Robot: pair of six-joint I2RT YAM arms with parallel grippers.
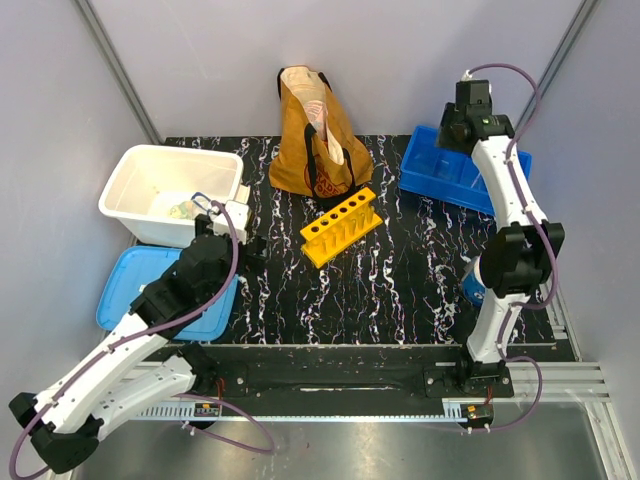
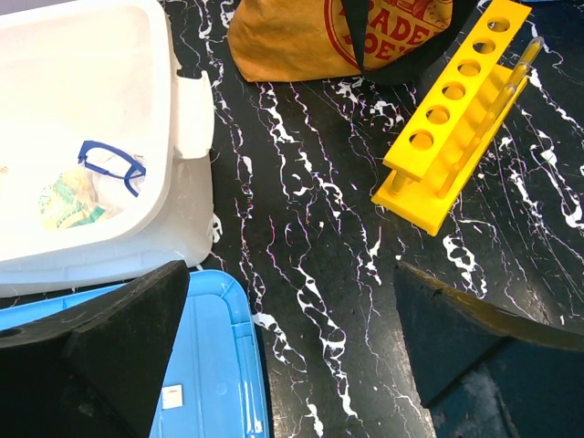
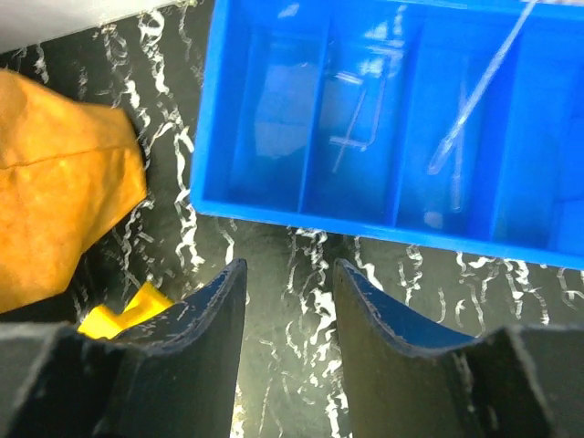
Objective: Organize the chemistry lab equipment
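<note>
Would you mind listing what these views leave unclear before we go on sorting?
Top view: what the tote bag holds, hidden by its own sides.
Top view: a blue thing under the right arm, mostly covered.
Right wrist view: clear pieces in the blue tray, too faint to count.

Both my arms extended, grippers holding nothing.
My left arm [image 1: 150, 330] stretches low, diagonally inward, left gripper [image 2: 292, 306] jaws spread wide; my right arm [image 1: 510, 230] reaches far forward, right gripper [image 3: 287, 274] jaws narrowly parted.
</note>
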